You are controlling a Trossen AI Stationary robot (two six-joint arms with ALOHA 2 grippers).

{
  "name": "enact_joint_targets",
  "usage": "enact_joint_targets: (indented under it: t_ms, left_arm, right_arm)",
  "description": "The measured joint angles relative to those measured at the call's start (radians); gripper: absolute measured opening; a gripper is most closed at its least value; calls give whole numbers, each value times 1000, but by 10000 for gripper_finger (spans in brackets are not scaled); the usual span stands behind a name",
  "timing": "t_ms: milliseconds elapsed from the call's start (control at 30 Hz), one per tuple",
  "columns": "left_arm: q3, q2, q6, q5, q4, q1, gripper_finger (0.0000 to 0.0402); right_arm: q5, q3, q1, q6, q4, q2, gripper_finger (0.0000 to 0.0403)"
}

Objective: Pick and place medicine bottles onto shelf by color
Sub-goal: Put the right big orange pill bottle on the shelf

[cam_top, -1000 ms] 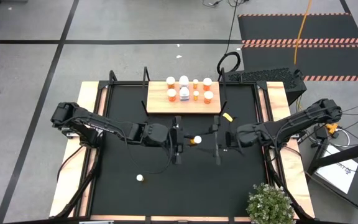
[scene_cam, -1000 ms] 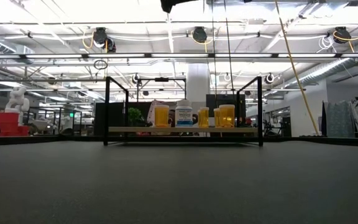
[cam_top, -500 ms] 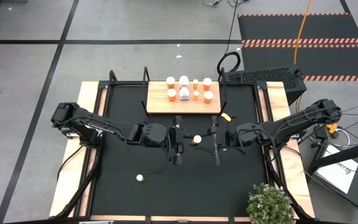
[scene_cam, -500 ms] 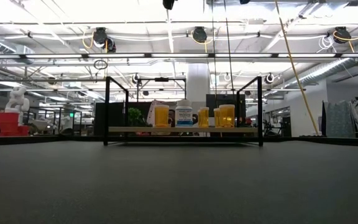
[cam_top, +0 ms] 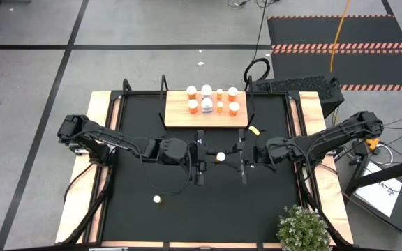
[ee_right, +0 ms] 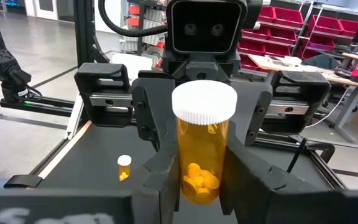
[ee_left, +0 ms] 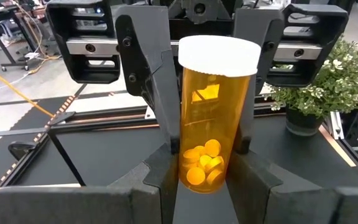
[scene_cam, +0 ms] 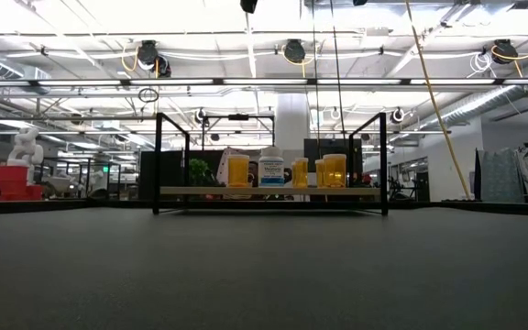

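An orange medicine bottle (cam_top: 220,157) with a white cap hangs upright above the middle of the table. My left gripper (cam_top: 206,157) comes at it from the left and my right gripper (cam_top: 236,157) from the right, and both are shut on it. The shelf (cam_top: 176,115) stands at the table's far side with several orange and white bottles (cam_top: 206,104) upright on its board. One small orange bottle (cam_top: 157,199) stands alone on the black mat near the front left. My left gripper pinches the bottle's lower body (ee_left: 194,177) between its two fingers (ee_left: 157,186), coming level from the table's left. The bottle stands upright, cap up, lifted clear of the table. My right gripper pinches the same bottle's lower body (ee_right: 194,183) between its two fingers (ee_right: 160,171), coming level from the table's right, facing the left gripper.
A potted plant (cam_top: 302,226) stands at the front right corner. A small yellow object (cam_top: 255,130) sits on my right gripper. Pale wooden strips (cam_top: 100,139) run along both sides of the table.
My right gripper's fingers have closed in on the orange bottle that my left gripper holds. Both arms have kept their place, and the bottle has been straightened upright in the air.
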Motion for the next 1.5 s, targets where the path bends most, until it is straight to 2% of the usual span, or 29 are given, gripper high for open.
enact_joint_targets:
  t_ms: [267,367,700,867,1067,1233,1367,1500]
  left_arm:
    - [0,0,-3,3,1,-11,118]
    - [0,0,-3,4,-7,-13,129]
    - [0,0,-24,5,-50,-24,268]
    - [2,-43,-46,-6,-125,-24,308]
    - [2,-146,-126,-41,-325,-24,310]
    - [13,-212,-155,-52,-384,-17,292]
    - [139,-198,-158,-53,-568,2,276]
    - [281,-128,-137,-54,-765,24,267]
  right_arm:
    - [-3,0,0,-1,-2,0,102]
    - [-3,0,0,-1,-4,1,102]
    - [-2,0,-4,20,-37,1,102]
    - [-1,0,-23,101,-77,1,102]
    - [0,0,-64,217,-201,1,102]
    - [-1,0,-95,285,-249,30,102]
    - [-7,0,-117,295,-232,67,102]
    - [-7,0,-142,295,-232,101,102]
